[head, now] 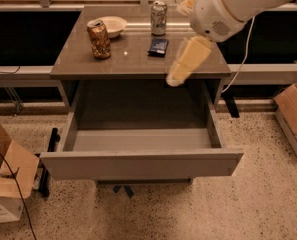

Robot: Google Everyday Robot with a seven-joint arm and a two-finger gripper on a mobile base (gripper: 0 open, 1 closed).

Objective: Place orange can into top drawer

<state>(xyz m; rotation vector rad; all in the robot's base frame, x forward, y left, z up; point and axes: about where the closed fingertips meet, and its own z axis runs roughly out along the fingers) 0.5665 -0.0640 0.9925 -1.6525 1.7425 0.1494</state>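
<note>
The orange can (pixel 99 39) stands upright on the left part of the grey table (pixel 138 66), next to a white bowl. The top drawer (pixel 138 165) is pulled out below the table's front edge, and its inside shows nothing in it. My gripper (pixel 180 69) hangs from the white arm that enters at the upper right. It sits over the table's front edge right of centre, well to the right of the orange can and apart from it. It holds nothing that I can see.
A white bowl (pixel 113 25), a silver-and-green can (pixel 159 18) and a small dark blue packet (pixel 158 46) lie on the table. Cardboard boxes stand on the floor at the left (pixel 8 176) and the right (pixel 294 119). A cable hangs at the table's right side.
</note>
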